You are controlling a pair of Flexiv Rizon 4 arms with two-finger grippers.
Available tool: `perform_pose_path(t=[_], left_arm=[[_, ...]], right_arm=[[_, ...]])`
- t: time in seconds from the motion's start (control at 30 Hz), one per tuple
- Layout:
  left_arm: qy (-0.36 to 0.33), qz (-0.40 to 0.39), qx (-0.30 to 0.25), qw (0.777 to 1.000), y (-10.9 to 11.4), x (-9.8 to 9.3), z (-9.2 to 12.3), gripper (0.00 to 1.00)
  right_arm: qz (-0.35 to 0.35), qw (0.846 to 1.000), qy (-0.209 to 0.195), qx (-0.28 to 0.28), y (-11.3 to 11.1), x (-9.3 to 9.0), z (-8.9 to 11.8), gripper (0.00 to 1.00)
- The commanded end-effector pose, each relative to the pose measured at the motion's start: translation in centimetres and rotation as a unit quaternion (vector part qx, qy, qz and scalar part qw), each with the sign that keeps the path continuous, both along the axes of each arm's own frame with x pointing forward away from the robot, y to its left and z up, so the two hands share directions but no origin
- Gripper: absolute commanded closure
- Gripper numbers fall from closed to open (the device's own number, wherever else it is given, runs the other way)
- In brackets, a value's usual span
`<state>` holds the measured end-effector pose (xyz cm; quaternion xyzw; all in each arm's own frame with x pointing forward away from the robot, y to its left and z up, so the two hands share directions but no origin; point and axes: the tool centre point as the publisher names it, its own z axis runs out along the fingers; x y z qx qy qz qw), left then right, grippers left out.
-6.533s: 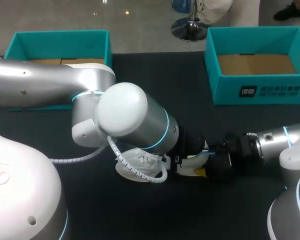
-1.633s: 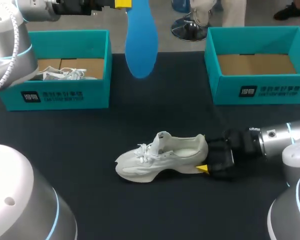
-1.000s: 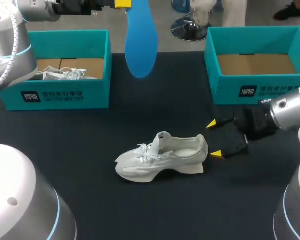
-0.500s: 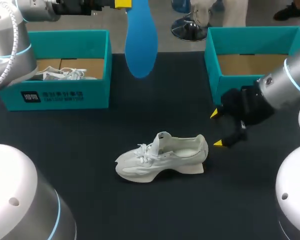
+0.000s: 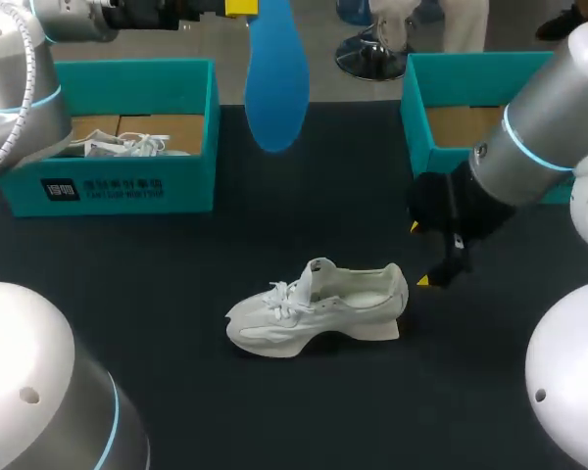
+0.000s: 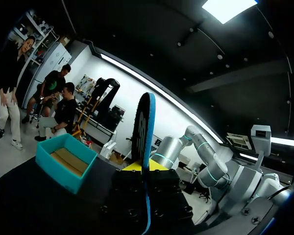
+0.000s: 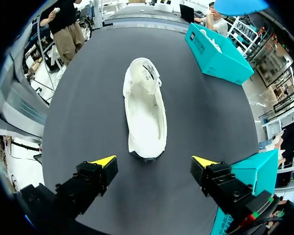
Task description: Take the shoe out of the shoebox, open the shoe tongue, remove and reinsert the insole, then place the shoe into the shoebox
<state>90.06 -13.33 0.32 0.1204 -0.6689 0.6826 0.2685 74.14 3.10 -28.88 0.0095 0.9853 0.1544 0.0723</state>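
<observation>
A white shoe (image 5: 318,308) stands upright mid-table, toe to the left; in the right wrist view the shoe (image 7: 146,110) shows its open, empty inside. My right gripper (image 5: 419,255) hangs open just right of and above the heel, touching nothing, and from its own wrist the right gripper (image 7: 154,160) looks down on the heel. High over the table's far edge my left gripper (image 5: 240,8) is shut on the top end of a blue insole (image 5: 277,78), which hangs down. The insole (image 6: 146,122) appears edge-on in the left gripper (image 6: 146,166).
The teal shoebox (image 5: 118,186) at far left holds another white shoe (image 5: 127,145). A second teal shoebox (image 5: 426,147) at far right shows a bare cardboard floor, partly hidden behind my right arm. Dark tabletop surrounds the shoe.
My right gripper has let go of the shoe's heel, risen and swung back toward the right shoebox, staying open. The left arm with the insole and the shoe have not moved.
</observation>
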Motion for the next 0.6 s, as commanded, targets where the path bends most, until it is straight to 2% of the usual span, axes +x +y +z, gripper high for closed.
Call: perform_pose_path(t=[0.03, 0.4, 0.6], left_arm=[[0.000, 0.000, -0.001, 1.000, 0.0, 0.0, -0.1, 1.00], [0.000, 0.000, -0.001, 1.000, 0.0, 0.0, -0.1, 1.00], [0.022, -0.013, -0.004, 1.000, -0.7, -1.6, 0.1, 1.00]], right_arm=[[-0.015, 0.997, -0.004, -0.069, 0.1, -0.5, -0.4, 0.00], [-0.017, 0.997, -0.004, -0.069, 0.2, -0.4, -0.6, 0.00], [-0.017, 0.997, -0.004, -0.069, 0.2, -0.4, -0.6, 0.00]])
